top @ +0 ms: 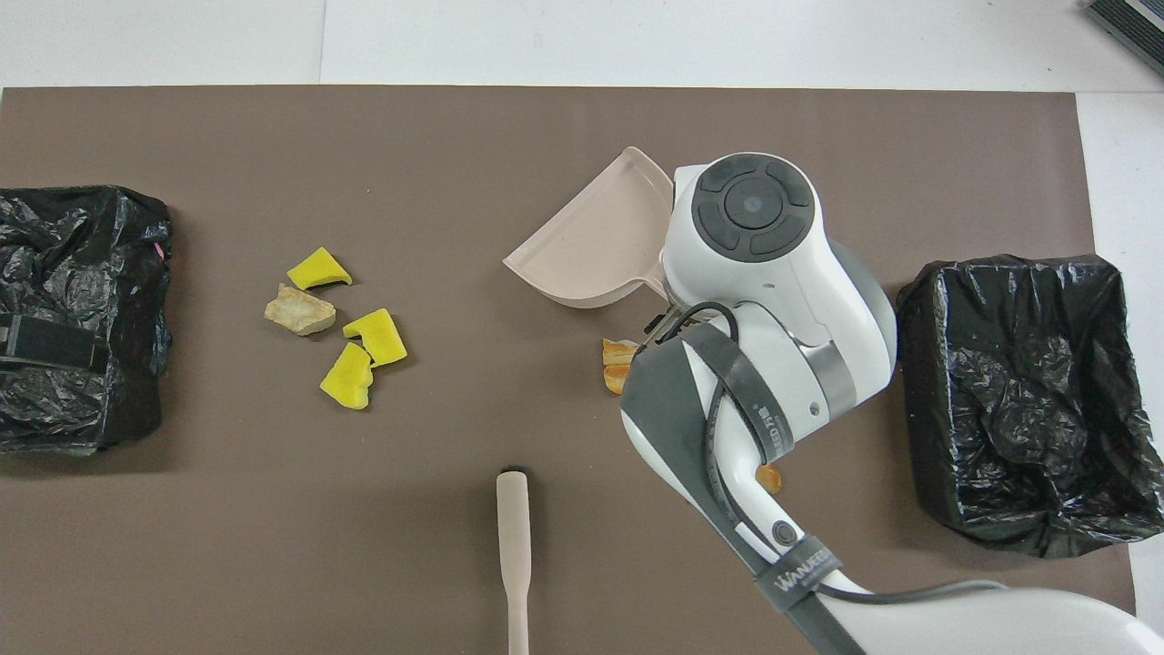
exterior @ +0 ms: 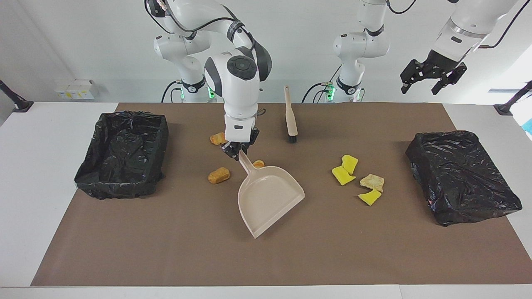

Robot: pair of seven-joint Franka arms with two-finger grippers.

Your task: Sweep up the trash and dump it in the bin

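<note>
Overall: brown mat [exterior: 266, 257] on white table [exterior: 37, 174] | right jaws clenched on dustpan [exterior: 270, 197] | left jaws released

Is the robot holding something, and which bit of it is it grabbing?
Yes. The right gripper holds the beige dustpan by the end of its handle. The left gripper hangs open and holds nothing.

Both arms are glossy white with rounded joint housings. The right arm [exterior: 232, 74] carries dark grey bands, a round grey cap with ringed segments, black cable and a strap lettered in white. Its gripper [exterior: 237, 151] is black. The left gripper [exterior: 432, 77] is black too, fed by black cable. Green lights glow at both bases.
</note>
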